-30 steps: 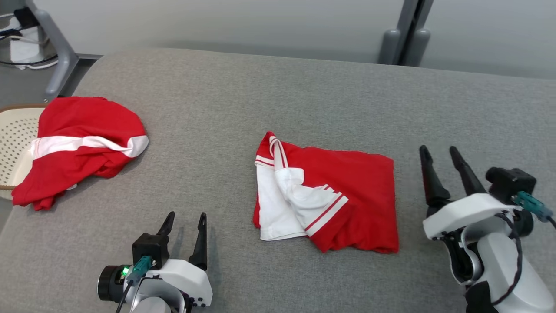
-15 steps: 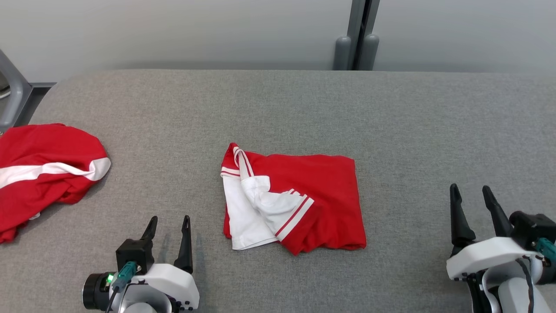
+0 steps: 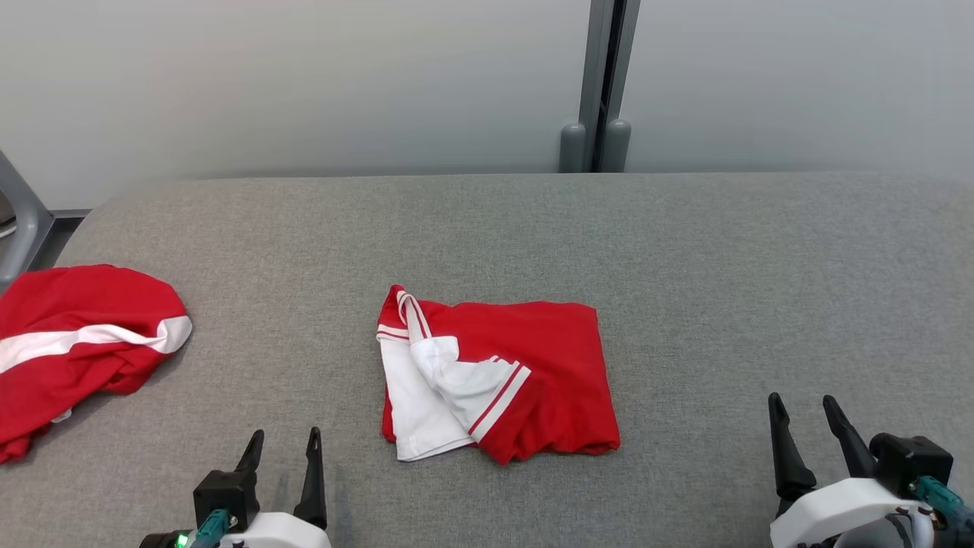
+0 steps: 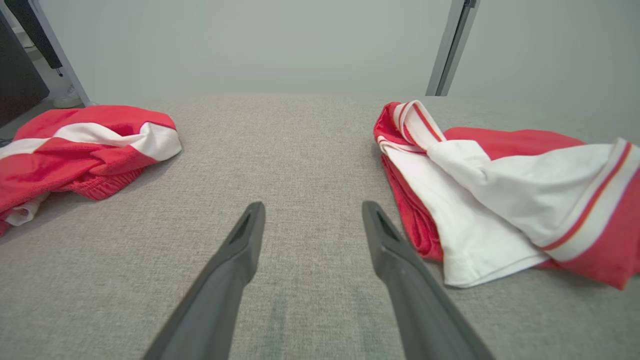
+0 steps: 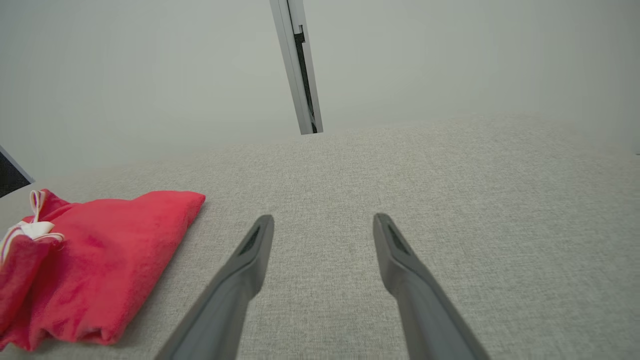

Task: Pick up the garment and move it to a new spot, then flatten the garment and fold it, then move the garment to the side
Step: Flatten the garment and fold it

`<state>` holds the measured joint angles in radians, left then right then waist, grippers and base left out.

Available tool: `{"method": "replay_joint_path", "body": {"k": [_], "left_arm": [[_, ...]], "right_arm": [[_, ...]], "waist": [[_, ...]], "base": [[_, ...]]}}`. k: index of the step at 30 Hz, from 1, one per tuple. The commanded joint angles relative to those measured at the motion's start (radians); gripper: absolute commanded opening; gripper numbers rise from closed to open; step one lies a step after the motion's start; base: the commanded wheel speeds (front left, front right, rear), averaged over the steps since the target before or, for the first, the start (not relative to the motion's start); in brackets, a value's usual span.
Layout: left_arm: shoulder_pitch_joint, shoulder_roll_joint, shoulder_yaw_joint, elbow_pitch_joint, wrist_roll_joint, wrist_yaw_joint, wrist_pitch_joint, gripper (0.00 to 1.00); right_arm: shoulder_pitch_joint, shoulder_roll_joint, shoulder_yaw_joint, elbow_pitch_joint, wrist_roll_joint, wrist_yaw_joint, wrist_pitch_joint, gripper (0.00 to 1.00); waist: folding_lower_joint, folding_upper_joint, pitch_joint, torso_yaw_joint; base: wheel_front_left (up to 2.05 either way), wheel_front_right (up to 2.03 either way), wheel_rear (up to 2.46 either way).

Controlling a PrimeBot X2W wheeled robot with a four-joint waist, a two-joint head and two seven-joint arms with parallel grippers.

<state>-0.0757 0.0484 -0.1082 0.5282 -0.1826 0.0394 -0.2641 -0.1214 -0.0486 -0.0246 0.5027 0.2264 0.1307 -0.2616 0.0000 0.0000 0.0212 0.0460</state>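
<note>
A folded red and white garment (image 3: pixel 494 377) lies in the middle of the grey padded surface (image 3: pixel 685 266); the left wrist view has it at the right (image 4: pixel 500 190), the right wrist view at the lower left (image 5: pixel 100 265). My left gripper (image 3: pixel 284 438) stands open at the lower left, apart from the garment and holding nothing (image 4: pixel 312 207). At the lower right my right gripper (image 3: pixel 803 402) is open too, well clear of the garment's right edge, nothing between its fingers (image 5: pixel 322 220).
A second red and white garment (image 3: pixel 76 342) lies crumpled at the surface's left edge (image 4: pixel 85 145). A grey post (image 3: pixel 601 84) stands against the pale wall behind. A grey metal frame (image 3: pixel 19 221) rises at the far left.
The camera has tilted up and turned right, so the whole picture shifted; the white basket has left view. Both grippers sit lower in view, the right one drawn back from the garment.
</note>
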Motion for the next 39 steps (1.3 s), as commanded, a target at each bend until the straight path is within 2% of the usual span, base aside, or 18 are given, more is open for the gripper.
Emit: {"method": "replay_joint_path", "body": {"k": [1, 10, 23, 29, 30, 31, 33, 34, 39], "left_arm": [[0.007, 0.005, 0.005, -0.007, 0.008, 0.003, 0.000, 1.00], [-0.014, 0.005, -0.013, -0.024, -0.001, -0.001, 0.000, 1.00], [-0.042, 0.005, -0.055, -0.004, -0.024, -0.006, 0.000, 1.00], [-0.042, 0.004, -0.069, -0.008, -0.030, -0.004, 0.000, 1.00], [-0.042, 0.004, -0.072, -0.009, -0.032, -0.004, 0.000, 1.00], [-0.043, 0.005, -0.072, -0.010, -0.035, -0.003, 0.000, 1.00], [-0.046, 0.004, -0.077, -0.012, -0.040, 0.002, 0.000, 1.00], [-0.047, 0.005, -0.077, -0.013, -0.040, 0.002, 0.000, 1.00], [-0.046, 0.005, -0.075, -0.016, -0.047, 0.005, 0.000, 1.00]], "right_arm": [[0.008, -0.005, 0.002, 0.002, 0.002, 0.000, -0.004, 1.00], [-0.007, -0.004, 0.046, 0.001, 0.003, 0.000, -0.004, 1.00], [-0.121, -0.006, 0.387, 0.039, 0.159, 0.000, -0.004, 1.00], [-0.172, -0.006, 0.462, 0.082, 0.220, 0.000, -0.004, 1.00], [-0.181, -0.006, 0.469, 0.091, 0.227, 0.000, -0.004, 0.96], [-0.190, -0.006, 0.475, 0.102, 0.233, 0.000, -0.004, 0.84], [-0.203, -0.006, 0.486, 0.117, 0.239, 0.000, -0.004, 0.31], [-0.211, -0.006, 0.492, 0.117, 0.240, 0.000, -0.004, 0.00], [-0.230, -0.006, 0.562, 0.107, 0.239, 0.000, -0.004, 0.00]], "waist": [[0.0000, 0.0000, -0.003, -0.002], [0.0000, 0.0000, 0.028, 0.019], [0.0000, 0.0000, 0.080, 0.146], [0.0000, 0.0000, 0.094, 0.202], [0.0000, 0.0000, 0.096, 0.209], [0.0000, 0.0000, 0.098, 0.216], [0.0000, 0.0000, 0.102, 0.225], [0.0000, 0.0000, 0.104, 0.229], [0.0000, 0.0000, 0.112, 0.233]], "base": [[0.00, 0.00, 0.00], [0.00, 0.00, 0.00], [0.00, 0.00, 0.00], [0.00, 0.00, 0.00], [0.00, 0.00, 0.00], [0.00, 0.00, 0.00], [0.00, 0.00, 0.00], [0.00, 0.00, 0.00], [0.00, 0.00, 0.00]]}}
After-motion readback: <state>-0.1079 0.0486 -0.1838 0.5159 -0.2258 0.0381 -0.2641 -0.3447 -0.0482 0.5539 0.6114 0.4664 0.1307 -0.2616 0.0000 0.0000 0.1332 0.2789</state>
